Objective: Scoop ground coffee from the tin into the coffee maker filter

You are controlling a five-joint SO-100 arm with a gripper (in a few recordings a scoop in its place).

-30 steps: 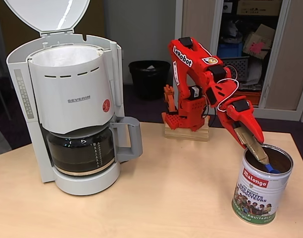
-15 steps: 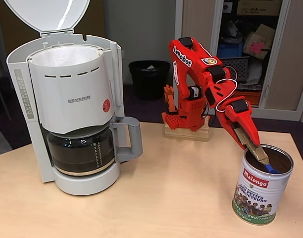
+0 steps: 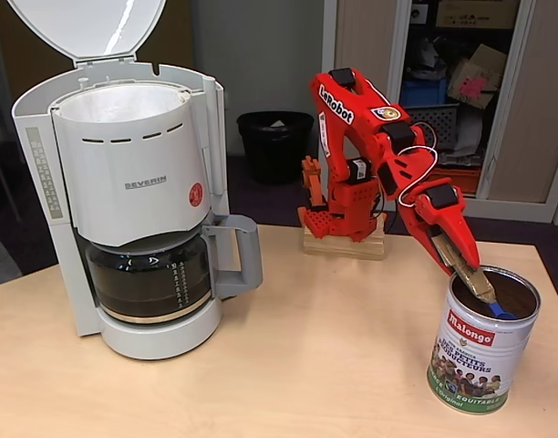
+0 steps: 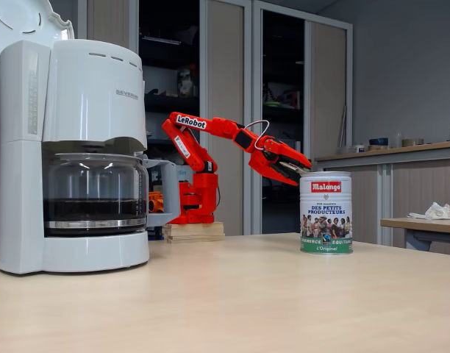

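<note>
- In a fixed view, high and angled down: coffee maker (image 3: 133,192), white, stands at the left of the wooden table (image 3: 306,365); domed lid (image 3: 87,26) raised; filter (image 3: 119,102) sits in the open basket, white paper rim showing; glass carafe (image 3: 149,278) below, grey handle to the right
- Tin (image 3: 481,339) at the right, upright, open-topped; ground coffee (image 3: 516,294) shows dark inside
- Gripper (image 3: 475,281), red, slants down over the tin's rim; jaws part open around a tan handle with a blue scoop (image 3: 500,312) low inside the tin
- Black bin (image 3: 275,144) on the floor behind
- In the other fixed view, low and level: coffee maker (image 4: 74,154) at left; tin (image 4: 326,213) right of centre, well apart from it
- Gripper (image 4: 298,170) at the tin's top rim; jaw state cannot be told here
</note>
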